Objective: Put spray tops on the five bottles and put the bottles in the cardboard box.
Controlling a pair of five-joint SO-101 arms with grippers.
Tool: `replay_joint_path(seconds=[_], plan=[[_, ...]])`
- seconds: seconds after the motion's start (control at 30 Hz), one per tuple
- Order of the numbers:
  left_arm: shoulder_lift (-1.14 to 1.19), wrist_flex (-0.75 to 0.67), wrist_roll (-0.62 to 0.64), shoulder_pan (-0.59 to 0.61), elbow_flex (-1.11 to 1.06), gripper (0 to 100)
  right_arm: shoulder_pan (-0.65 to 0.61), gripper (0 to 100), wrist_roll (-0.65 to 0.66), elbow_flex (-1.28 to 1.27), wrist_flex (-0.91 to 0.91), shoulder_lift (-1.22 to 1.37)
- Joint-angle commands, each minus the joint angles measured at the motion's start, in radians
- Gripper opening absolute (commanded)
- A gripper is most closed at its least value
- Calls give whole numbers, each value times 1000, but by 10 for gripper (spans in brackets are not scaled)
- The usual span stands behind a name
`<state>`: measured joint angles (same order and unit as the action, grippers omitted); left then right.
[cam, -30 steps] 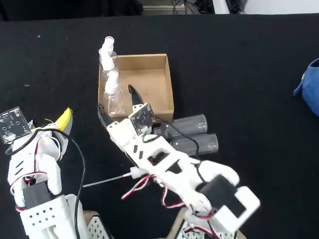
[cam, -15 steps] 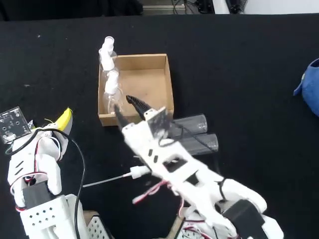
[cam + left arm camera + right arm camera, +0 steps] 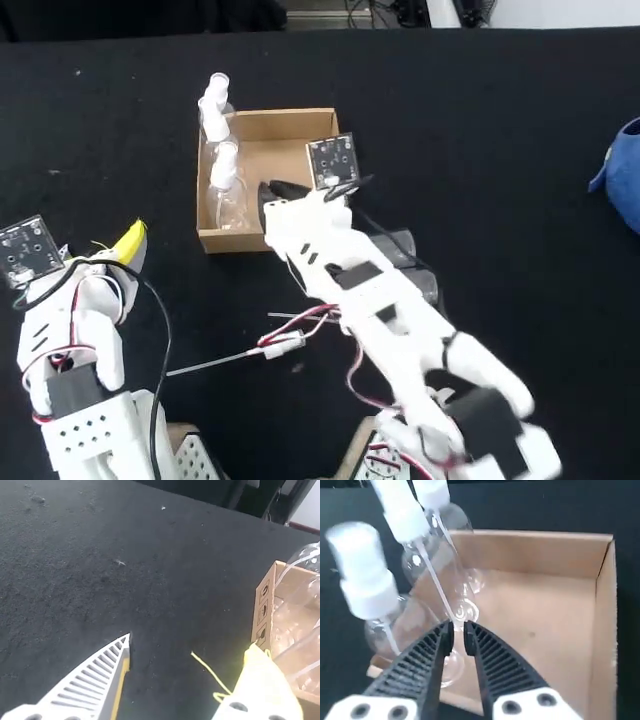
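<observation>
Hovering right gripper (image 3: 458, 630) over the cardboard box (image 3: 280, 113), jaws nearly clenched on nothing, with two topless bottles (image 3: 402, 243) lying just right of the box under that arm, long axes running left-right, loose spray tops (image 3: 283, 347) lying nearer, left gripper (image 3: 189, 647) gaping well off to the left.

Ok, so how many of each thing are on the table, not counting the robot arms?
Bottles with spray tops: 3
Bottles without tops, lying down: 2
Loose spray tops: 2
Cardboard box: 1
Blue thing at the table's edge: 1
Total: 9
</observation>
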<state>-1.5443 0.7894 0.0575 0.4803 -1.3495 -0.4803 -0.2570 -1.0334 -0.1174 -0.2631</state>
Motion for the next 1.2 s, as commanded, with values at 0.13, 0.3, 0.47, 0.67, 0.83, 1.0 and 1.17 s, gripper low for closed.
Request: replay_joint_path(seconds=[0.13,0.3,0.47,0.67,0.83,1.0,1.17], plan=[[-12,-28,-2,13,16,238,20,11,-8,156,-86,193],[-12,-28,-2,13,16,238,6,11,-8,168,-86,216],[-12,-28,-2,13,16,238,-46,11,-8,163,-87,216],[-12,-28,-2,13,16,238,-48,11,-8,165,-86,222],[-12,-28,-2,13,16,238,-77,11,-8,163,-86,223],[-12,-28,-2,13,16,238,-89,11,-6,162,-86,225],[-12,-28,-2,13,16,238,-68,11,-6,166,-91,222]])
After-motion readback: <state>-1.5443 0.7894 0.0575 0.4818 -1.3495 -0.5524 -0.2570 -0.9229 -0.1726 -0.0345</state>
